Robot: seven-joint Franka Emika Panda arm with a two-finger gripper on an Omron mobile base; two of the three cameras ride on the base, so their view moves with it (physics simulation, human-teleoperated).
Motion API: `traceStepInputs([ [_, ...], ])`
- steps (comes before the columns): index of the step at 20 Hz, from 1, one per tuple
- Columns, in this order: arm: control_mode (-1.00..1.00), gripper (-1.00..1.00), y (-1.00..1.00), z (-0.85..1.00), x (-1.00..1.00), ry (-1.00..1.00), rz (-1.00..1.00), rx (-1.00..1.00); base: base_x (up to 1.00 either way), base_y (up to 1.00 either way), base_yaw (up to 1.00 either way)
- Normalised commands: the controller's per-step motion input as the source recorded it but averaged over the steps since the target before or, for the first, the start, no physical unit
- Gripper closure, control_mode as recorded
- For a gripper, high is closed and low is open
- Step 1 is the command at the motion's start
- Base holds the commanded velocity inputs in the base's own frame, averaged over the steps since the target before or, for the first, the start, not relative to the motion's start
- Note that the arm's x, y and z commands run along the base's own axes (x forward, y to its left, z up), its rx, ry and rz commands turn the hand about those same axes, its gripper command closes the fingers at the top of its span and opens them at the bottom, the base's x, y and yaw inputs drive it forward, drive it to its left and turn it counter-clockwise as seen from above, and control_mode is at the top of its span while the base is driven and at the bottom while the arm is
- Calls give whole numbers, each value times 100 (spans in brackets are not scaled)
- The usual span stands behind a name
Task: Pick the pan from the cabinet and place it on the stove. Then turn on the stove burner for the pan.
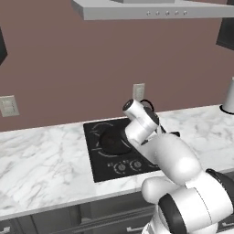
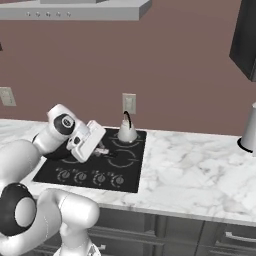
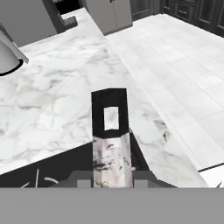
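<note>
The black pan (image 1: 112,139) rests on the left part of the black glass stove (image 1: 98,170), largely behind my arm. Its long handle (image 3: 110,116), with a rectangular hole near its end, runs out to the right over the cooktop. My gripper (image 2: 102,149) is low over the cooktop and shut on that handle; in the hand view the handle rises straight from between the fingertips of the gripper (image 3: 111,175). Round knobs (image 2: 90,176) line the stove's (image 2: 131,172) front edge. A corner of the dark cabinet (image 2: 245,35) shows at the upper right.
A small white kettle (image 2: 127,131) with a black loop handle stands on the stove's back right burner, close behind my hand. A grey cylinder on a dark base (image 2: 249,131) stands on the counter far right. A range hood (image 1: 151,9) hangs overhead.
</note>
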Motion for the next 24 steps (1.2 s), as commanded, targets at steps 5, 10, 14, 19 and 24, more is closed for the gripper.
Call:
traceStepInputs([
  [5,-100,100,-4,-19,19,0,4,0,0,0,0],
  [10,-100,100,-2,-15,21,0,3,0,0,0,0],
  [14,-100,100,-1,-16,21,0,2,0,0,0,0],
  [19,-100,100,-3,-17,15,0,2,0,0,0,0],
  [24,-100,100,-1,-13,19,0,0,0,0,0,0],
])
